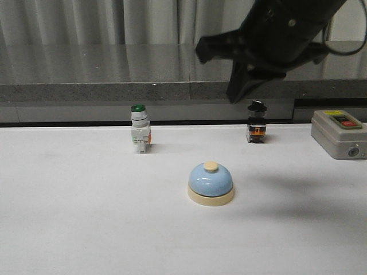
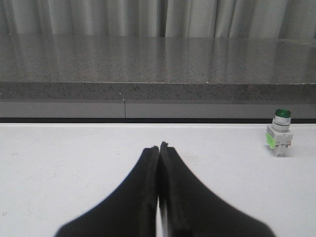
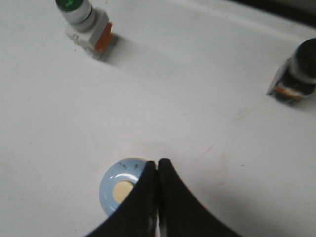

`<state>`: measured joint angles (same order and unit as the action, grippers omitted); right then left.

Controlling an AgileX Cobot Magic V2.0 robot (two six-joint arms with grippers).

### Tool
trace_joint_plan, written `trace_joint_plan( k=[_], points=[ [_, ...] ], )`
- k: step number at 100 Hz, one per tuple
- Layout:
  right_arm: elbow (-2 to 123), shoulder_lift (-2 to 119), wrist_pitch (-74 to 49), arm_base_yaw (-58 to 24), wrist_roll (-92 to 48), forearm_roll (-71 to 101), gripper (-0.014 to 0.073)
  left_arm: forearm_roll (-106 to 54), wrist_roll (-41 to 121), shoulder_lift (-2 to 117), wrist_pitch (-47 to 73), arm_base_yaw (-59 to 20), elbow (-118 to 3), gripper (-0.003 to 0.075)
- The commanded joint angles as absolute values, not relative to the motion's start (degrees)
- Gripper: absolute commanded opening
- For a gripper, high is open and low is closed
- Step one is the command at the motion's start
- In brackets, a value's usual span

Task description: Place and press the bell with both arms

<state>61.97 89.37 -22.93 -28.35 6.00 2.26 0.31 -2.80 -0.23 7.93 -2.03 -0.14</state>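
The bell [image 3: 120,192] sits below the right arm's clenched, empty fingers [image 3: 165,197].

Front (wide), wrists low, close.

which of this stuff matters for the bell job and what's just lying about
For the job:
bell
right end effector, shut
left end effector, shut

Lying about:
green-capped switch
black-capped switch
grey button box
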Motion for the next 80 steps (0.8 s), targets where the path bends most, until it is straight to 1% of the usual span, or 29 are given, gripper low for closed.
trace_joint_plan(
  k=[1, 16, 42, 53, 80],
  points=[
    [62.5, 83.0, -20.1, -26.1, 5.6, 0.3, -0.0064, 0.3, -3.3, -2.0, 3.4, -1.9, 3.1, -0.0021],
    [58.1, 75.1, -19.8, -20.6, 5.6, -1.3, -0.0064, 0.3, -3.3, -2.0, 3.4, -1.9, 3.1, -0.0021],
    [46.5, 60.1, -19.4, -10.5, 5.6, -2.6, -0.0064, 0.3, -3.3, -2.0, 3.4, -1.9, 3.1, -0.0021],
    [41.9, 53.7, -18.2, -9.0, 5.6, -3.4, -0.0064, 0.3, -3.3, -2.0, 3.4, -1.9, 3.1, -0.0021],
    [31.2, 37.4, -17.2, -8.9, 5.6, -3.5, -0.0064, 0.3, -3.3, -2.0, 3.4, -1.9, 3.1, -0.0021]
  ],
)
